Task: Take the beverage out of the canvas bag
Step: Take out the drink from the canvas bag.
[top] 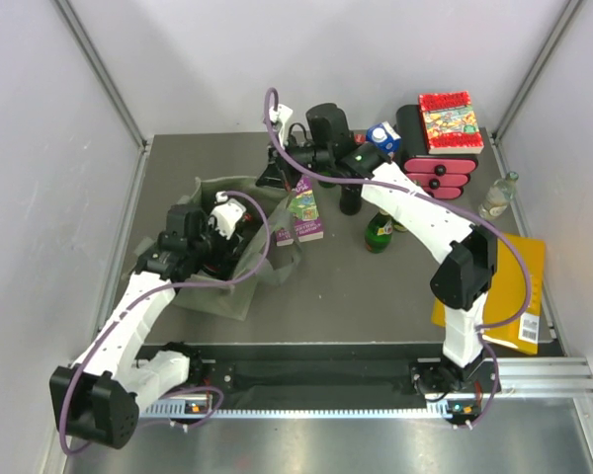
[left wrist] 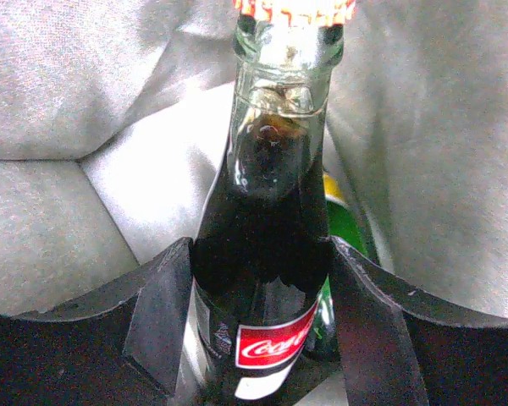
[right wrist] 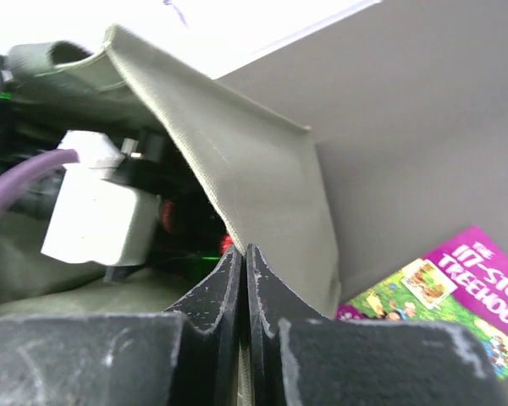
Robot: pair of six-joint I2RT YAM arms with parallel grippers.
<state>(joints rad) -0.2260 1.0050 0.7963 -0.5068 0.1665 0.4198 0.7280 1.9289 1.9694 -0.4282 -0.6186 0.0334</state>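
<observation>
Two black fingers of the left gripper (left wrist: pixel 261 258) stand partly open, one on each side of a dark glass cola bottle (left wrist: pixel 267 220) with a red label. They appear pressed against its upper body, so we read this as a grip.

Just behind the right-hand finger, touching the cola bottle or nearly so, we see a green bottle (left wrist: pixel 345 222) with a yellow label. Beyond the fingertips on every side is the pale inner cloth of the floppy olive grey-green canvas bag (left wrist: pixel 68 93). The beverage is thus inside the bag, neck pointing away from the fingers, with its crimped orange-red cap (left wrist: pixel 294 7) close to a fold.

At the bag's rim, the right gripper (right wrist: pixel 240 254) is fully closed, with the cloth edge pinched between its tips. Past those tips lies a purple picture book (right wrist: pixel 457 292).

Risks we note:
- The glass is smooth and the hold is high on the body. The bottle could slide or tip in the fingers once lifted.
- The cap could snag the fold and drag the bag along.
- The green bottle could be knocked or carried out with it.
- The pinch on the rim is thin. If it slips, the mouth of the bag falls onto the bottle.
</observation>
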